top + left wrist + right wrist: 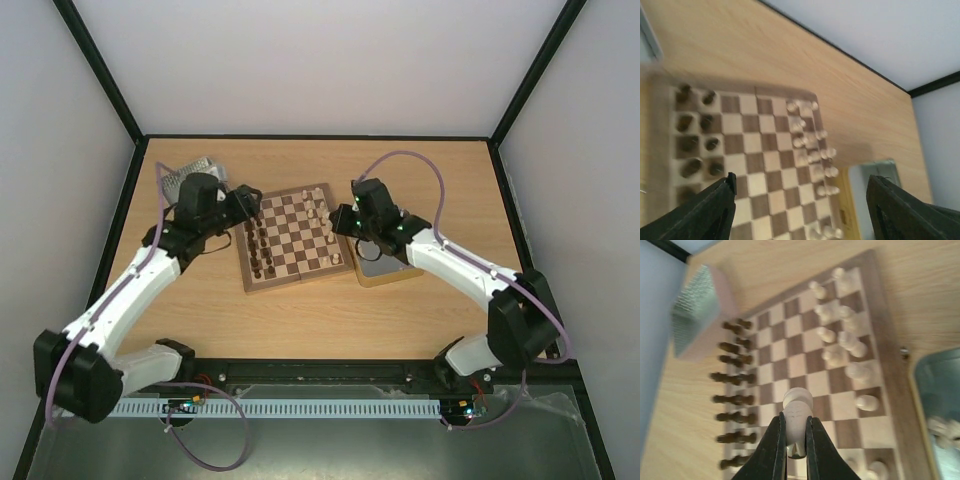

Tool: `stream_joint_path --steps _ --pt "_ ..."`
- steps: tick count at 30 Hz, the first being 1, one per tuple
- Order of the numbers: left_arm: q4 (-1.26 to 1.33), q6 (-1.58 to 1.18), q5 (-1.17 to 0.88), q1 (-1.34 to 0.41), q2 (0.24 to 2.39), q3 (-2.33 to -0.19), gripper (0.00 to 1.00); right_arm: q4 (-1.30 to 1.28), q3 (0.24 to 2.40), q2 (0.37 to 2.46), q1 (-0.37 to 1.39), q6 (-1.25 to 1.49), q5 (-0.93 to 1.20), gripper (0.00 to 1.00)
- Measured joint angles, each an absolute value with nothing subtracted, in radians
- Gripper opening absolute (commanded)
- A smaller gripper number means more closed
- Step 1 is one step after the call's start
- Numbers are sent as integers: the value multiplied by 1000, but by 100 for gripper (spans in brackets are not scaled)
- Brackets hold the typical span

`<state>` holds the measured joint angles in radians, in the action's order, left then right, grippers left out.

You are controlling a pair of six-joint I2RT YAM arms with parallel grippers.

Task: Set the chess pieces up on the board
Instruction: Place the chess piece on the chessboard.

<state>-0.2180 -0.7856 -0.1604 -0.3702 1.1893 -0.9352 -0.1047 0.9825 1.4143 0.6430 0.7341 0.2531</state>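
Note:
The board (292, 240) lies mid-table with dark pieces (258, 245) in two rows along its left side. Several cream chess pieces (322, 215) stand along its right side. My right gripper (795, 421) hangs over the board's near half, shut on a cream chess piece (798, 405) whose rounded head sticks out past the fingertips. In the top view that gripper (341, 222) is at the board's right edge. My left gripper (800, 202) stands open above the board (765, 150), nothing between its fingers (715, 210). It sits over the board's left edge (250, 207).
A yellow-rimmed metal tin (385, 268) lies right of the board under my right arm, with a few cream pieces (945, 429) inside. A second grey tin (190, 173) sits at the back left, behind my left arm.

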Motion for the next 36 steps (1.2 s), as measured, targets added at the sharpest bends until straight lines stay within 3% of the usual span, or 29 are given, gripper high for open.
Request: stream_joint_path --steps 6,15,36 --pt "-294 -591 42 -368 1023 -966 78 -402 1131 1523 648 648 146 2" --pt "-305 -443 147 -368 959 -955 78 -653 1277 1697 681 553 78 2" --pt "-299 -399 165 -368 945 -907 79 -702 1351 1852 694 527 133 10"
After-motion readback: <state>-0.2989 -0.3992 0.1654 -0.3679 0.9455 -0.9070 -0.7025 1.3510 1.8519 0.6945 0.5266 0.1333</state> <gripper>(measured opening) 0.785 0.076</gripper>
